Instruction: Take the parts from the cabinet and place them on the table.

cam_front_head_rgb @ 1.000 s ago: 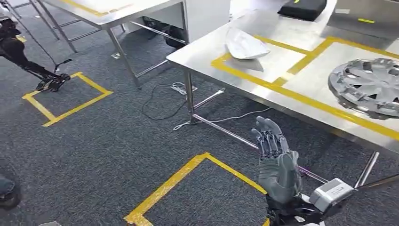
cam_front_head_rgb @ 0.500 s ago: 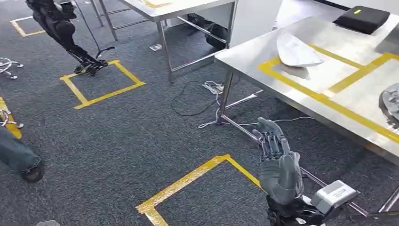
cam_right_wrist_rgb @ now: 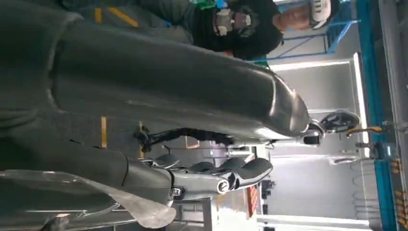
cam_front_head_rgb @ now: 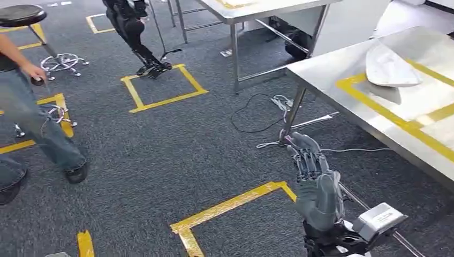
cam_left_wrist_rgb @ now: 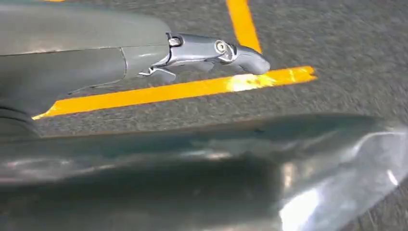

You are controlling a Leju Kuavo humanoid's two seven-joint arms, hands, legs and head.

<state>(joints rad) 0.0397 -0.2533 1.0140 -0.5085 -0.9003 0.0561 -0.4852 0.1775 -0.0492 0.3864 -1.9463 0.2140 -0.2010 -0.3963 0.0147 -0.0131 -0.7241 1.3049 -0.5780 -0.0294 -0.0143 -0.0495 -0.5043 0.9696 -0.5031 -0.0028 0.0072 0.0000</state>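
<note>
My right hand [cam_front_head_rgb: 315,187] is raised at the lower right of the head view, fingers straight and apart, holding nothing. The right wrist view shows the same hand [cam_right_wrist_rgb: 202,175] with its fingers extended and bare. My left hand [cam_left_wrist_rgb: 96,62] hangs over the grey carpet, fingers stretched out above a strip of yellow tape [cam_left_wrist_rgb: 183,89], nothing in it. A pale curved part [cam_front_head_rgb: 391,67] lies on the steel table [cam_front_head_rgb: 332,72] at the right, inside a yellow taped outline.
A person in jeans [cam_front_head_rgb: 32,118] stands at the left beside a stool [cam_front_head_rgb: 24,16]. Another robot's dark legs [cam_front_head_rgb: 134,32] stand in a taped square. A second steel table [cam_front_head_rgb: 257,8] is at the back. Cables [cam_front_head_rgb: 267,107] lie on the carpet by the table leg.
The whole picture has slid right, so the camera has turned left: the wheel cover has left the view and the person has come in. My right hand keeps its pose.
</note>
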